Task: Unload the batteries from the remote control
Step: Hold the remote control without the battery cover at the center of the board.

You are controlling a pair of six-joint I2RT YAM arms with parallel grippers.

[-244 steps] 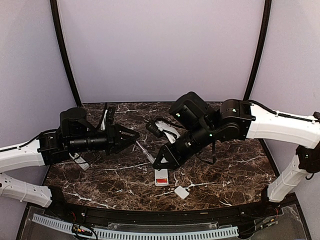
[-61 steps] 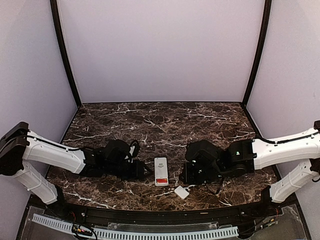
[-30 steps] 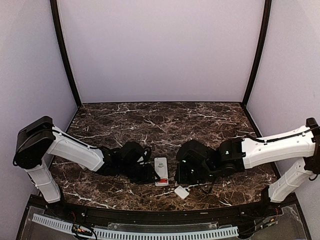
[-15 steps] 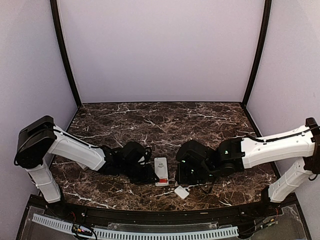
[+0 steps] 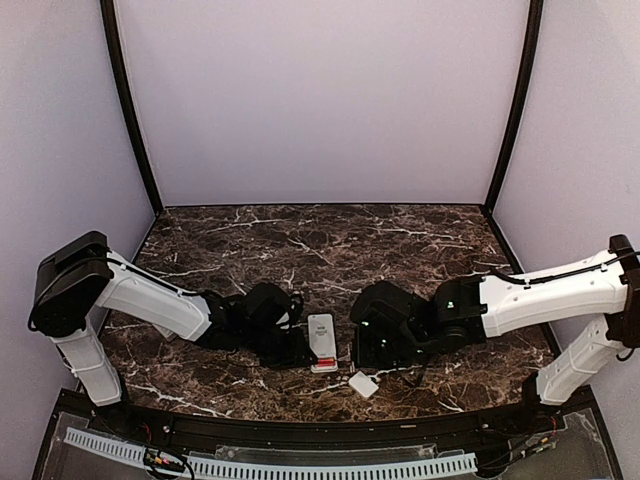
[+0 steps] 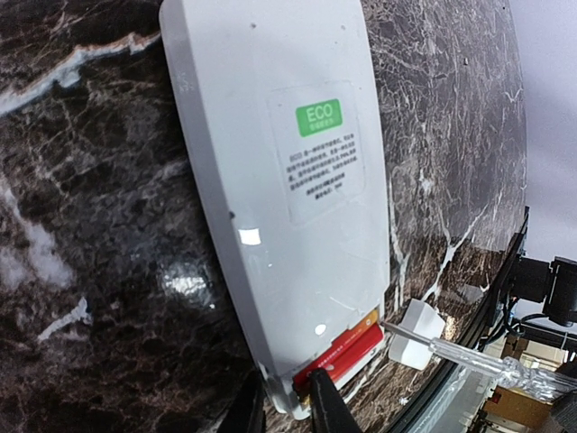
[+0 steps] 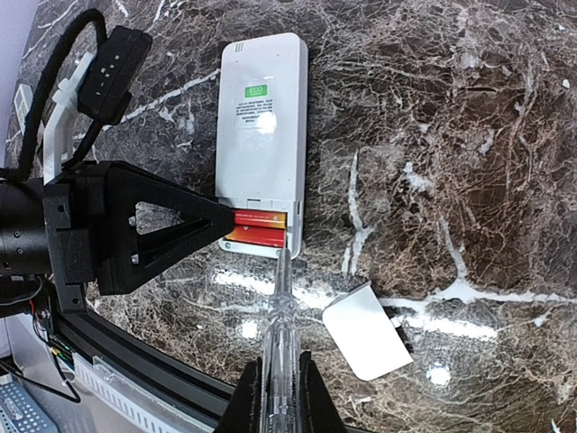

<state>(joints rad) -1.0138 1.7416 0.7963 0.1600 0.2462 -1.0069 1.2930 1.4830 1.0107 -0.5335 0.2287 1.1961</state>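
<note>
The white remote control (image 5: 322, 340) (image 6: 279, 171) (image 7: 261, 117) lies face down near the table's front, its battery bay uncovered. Two red batteries (image 6: 350, 350) (image 7: 261, 227) lie side by side in the bay. My left gripper (image 5: 300, 350) (image 6: 287, 408) has its jaws close together over the bay's left corner: one finger outside the remote's wall, the other on a battery's end. From the right, my right gripper (image 5: 366, 346) (image 7: 278, 397) is shut on a clear-handled screwdriver (image 7: 279, 325) (image 6: 469, 357), whose tip touches the remote's end beside the batteries.
A small white battery cover (image 5: 363, 384) (image 7: 366, 332) (image 6: 416, 336) lies on the marble just right of the screwdriver shaft. The black front rail (image 5: 300, 425) runs close below the remote. The left arm's cable loop (image 7: 54, 81) arches at the left.
The left jaws have narrowed onto the remote's battery end. Both arms have come down and turned, and the screwdriver is now at the remote's end.
</note>
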